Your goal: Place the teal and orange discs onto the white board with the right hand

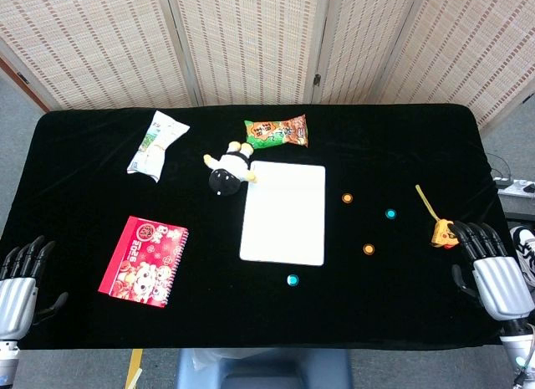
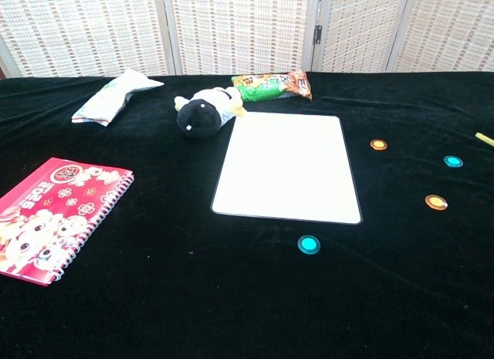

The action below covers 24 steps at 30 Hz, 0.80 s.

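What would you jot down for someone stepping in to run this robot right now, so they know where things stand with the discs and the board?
Left hand: open, holding nothing, at the table's near left edge.
Right hand: open, holding nothing, at the near right edge beside a small orange toy.
White board: mid-table, nothing on it.
Discs, all on the black cloth: far orange disc, far teal disc and near orange disc lie right of the board; near teal disc lies just in front of it.
Done: nothing yet.
Left: pick up all four discs with the right hand and set them on the board.
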{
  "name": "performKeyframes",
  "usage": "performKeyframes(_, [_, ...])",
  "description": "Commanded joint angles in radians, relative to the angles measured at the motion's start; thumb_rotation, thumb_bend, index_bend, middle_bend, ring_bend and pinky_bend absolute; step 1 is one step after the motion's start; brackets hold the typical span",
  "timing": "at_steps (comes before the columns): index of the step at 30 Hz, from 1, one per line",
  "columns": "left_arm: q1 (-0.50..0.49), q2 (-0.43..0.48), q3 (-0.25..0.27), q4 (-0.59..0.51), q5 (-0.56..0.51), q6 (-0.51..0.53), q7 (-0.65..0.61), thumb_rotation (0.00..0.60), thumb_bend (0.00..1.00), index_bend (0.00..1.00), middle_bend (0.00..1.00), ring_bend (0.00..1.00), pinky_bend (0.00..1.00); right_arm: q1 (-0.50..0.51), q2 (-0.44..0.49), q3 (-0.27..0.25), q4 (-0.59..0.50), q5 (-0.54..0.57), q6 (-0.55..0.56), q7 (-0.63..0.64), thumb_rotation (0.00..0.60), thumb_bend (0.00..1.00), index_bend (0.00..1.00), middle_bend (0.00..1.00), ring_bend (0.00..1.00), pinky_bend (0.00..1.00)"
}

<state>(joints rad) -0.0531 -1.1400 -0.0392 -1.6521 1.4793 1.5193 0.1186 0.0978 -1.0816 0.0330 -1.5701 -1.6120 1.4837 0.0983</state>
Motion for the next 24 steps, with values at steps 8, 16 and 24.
performKeyframes(8, [0.029, -0.015, -0.006, 0.023, -0.039, 0.024, -0.002, 0.600, 0.29, 0.00, 0.00, 0.06, 0.00, 0.017, -0.010, -0.007, -0.007, -0.025, -0.007, -0.010, 0.600, 0.53, 0.02, 0.06, 0.06, 0.00])
performKeyframes(16, [0.035, -0.015, -0.001, 0.027, -0.018, 0.037, -0.019, 0.600, 0.29, 0.00, 0.00, 0.06, 0.00, 0.059, -0.026, -0.028, -0.021, -0.094, -0.045, -0.042, 0.600, 0.53, 0.02, 0.07, 0.06, 0.00])
performKeyframes(24, [0.033, -0.006, 0.009, 0.022, 0.021, 0.043, -0.029, 0.600, 0.29, 0.00, 0.00, 0.06, 0.00, 0.180, -0.064, -0.041, -0.103, -0.192, -0.204, -0.186, 0.600, 0.53, 0.18, 0.07, 0.05, 0.00])
